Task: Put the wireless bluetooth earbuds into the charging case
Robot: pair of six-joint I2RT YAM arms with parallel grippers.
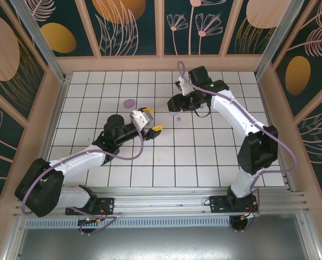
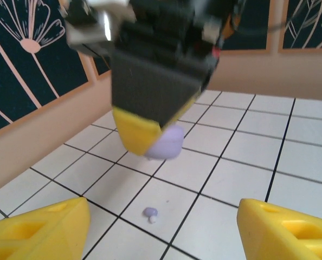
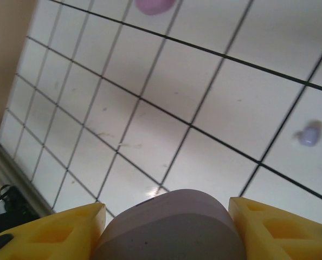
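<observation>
- The tiled bench (image 1: 204, 157) carries everything, and both arms meet near its middle.
- Right pincer (image 3: 165, 230): it's clamped on the lilac charging case (image 2: 167, 142), a yellow finger against each side, with the case well above the tiles. I cannot tell whether its lid is open.
- Left pincer (image 2: 161, 233): the jaws are apart with nothing between them, and it points at the held case.
- A second case (image 1: 129, 103) lies alone at about 10 o'clock from the left pincer, well apart from the action.
- And the small one: an earbud (image 2: 150, 213) lies loose on a tile. From overhead it's at roughly 2 o'clock from the left pincer and 6 o'clock from the right pincer. In the left wrist view it sits ahead between the open fingers, just short of the case.
- The step in hand, as I read it, is working on the held case, likely to open its lid. Bring the left pincer forward with the held case centred and the fingertips well above the tiles. Then close gently, because a rounded case will likely skid or pop out if caught off-centre.
- The right arm should hold the case steady and level, so the left pincer has a fixed target.
</observation>
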